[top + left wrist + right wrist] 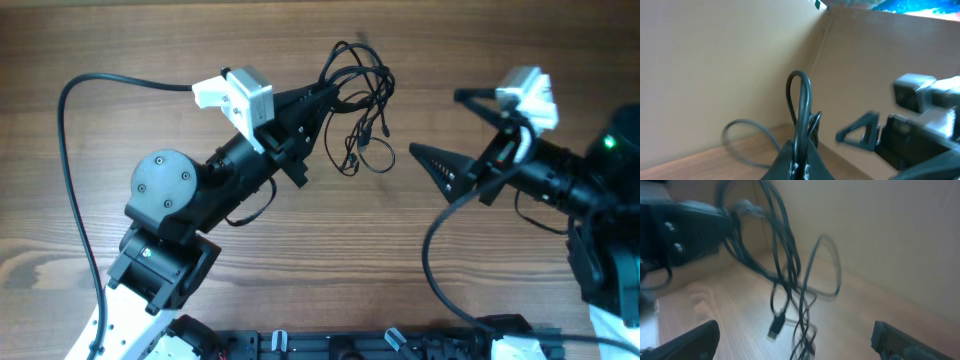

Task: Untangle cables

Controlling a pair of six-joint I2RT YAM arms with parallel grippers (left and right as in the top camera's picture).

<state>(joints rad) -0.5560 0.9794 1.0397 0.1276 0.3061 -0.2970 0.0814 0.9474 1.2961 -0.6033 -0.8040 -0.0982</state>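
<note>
The cables (362, 105) are a small tangle of thin black cords with plug ends. My left gripper (322, 100) is shut on the bundle's upper loops and holds it off the wooden table. In the left wrist view the closed jaws (801, 167) pinch cords that loop upward (800, 105). My right gripper (442, 128) is open and empty, to the right of the bundle and apart from it. In the right wrist view the cords (790, 280) hang between its spread fingers (795, 345), with a plug (775, 325) dangling low.
The wooden table (330, 250) lies under both arms. A thick black robot cable (75, 190) arcs along the left side. The left arm's white camera mount (235, 95) sits just left of the bundle. Tan walls stand behind the table (715, 65).
</note>
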